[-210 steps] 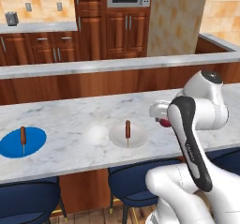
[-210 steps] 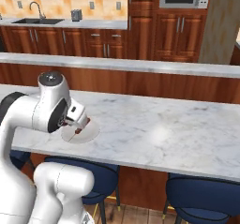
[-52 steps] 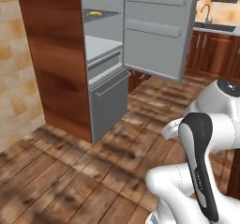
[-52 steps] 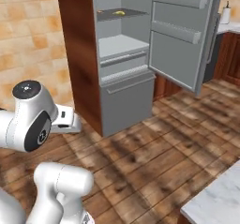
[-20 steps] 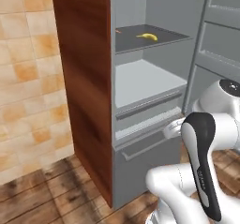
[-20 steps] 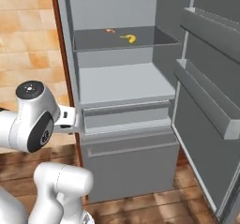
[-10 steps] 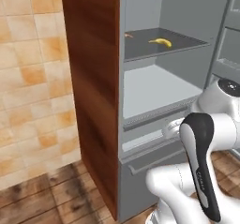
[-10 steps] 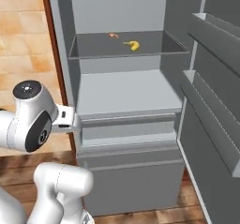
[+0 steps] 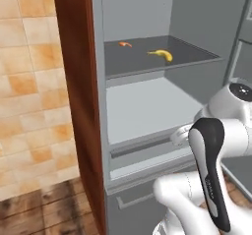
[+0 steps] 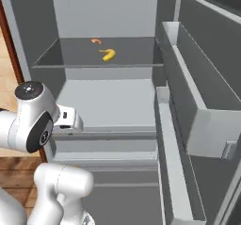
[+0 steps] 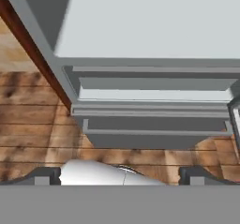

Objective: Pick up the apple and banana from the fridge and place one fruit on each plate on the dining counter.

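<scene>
The fridge (image 9: 74, 81) stands open, its brown wooden side panel on the left. On its dark upper shelf (image 9: 147, 64) a small orange item (image 9: 125, 44) lies left of the banana (image 9: 161, 55), the two apart. Below, the pale shelf (image 10: 108, 104) is bare. The gripper (image 11: 120, 174) hangs wide open over the drawer fronts (image 11: 154, 124), holding nothing. Door bins (image 10: 188, 101) line the right.

We look down on fridge (image 11: 154, 78): pale grey shelf (image 11: 154, 21) across upper frame, stacked drawer fronts (image 11: 154, 124) at centre. Brown wooden side panel (image 11: 33, 54) runs diagonally at upper left. Wood plank floor (image 11: 33, 124) at left and below drawers. Our gripper (image 11: 119, 175) fingertips (image 11: 41, 176) at bottom corners, spread wide, nothing between.
</scene>
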Motion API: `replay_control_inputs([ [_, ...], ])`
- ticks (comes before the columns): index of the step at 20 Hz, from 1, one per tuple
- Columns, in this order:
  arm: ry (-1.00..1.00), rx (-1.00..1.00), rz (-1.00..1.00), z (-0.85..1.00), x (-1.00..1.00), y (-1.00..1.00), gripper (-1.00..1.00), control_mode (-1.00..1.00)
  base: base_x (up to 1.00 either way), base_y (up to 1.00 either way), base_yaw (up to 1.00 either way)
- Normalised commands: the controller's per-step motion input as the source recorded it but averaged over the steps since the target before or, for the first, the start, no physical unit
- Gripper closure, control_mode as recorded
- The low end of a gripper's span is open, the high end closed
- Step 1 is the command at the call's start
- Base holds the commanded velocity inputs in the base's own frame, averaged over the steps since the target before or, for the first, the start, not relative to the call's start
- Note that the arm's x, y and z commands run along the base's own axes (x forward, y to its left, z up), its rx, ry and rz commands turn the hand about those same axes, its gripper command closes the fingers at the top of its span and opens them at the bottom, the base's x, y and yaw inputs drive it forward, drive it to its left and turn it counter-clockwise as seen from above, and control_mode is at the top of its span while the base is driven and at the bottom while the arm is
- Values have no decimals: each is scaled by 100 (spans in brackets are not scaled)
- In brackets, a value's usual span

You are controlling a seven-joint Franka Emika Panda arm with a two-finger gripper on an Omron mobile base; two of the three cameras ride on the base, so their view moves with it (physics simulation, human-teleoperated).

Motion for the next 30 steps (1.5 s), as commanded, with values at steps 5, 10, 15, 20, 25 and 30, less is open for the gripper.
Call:
replay_control_inputs([
  [5, 0, 0, 0, 0, 0, 0, -100, 100, 50, -42, 39],
  [10, 0, 0, 0, 0, 0, 0, -100, 100, 73, -15, 25],
  [15, 0, 0, 0, 0, 0, 0, -100, 100, 75, -6, 11],
  [20, -10, 0, 0, 54, 60, -22, -100, -100, 0, 0, 0],
  [25, -11, -1, -3, 91, 25, -28, -100, -100, 0, 0, 0],
  [30, -7, -2, -12, 72, 31, -29, -100, -100, 0, 0, 0],
])
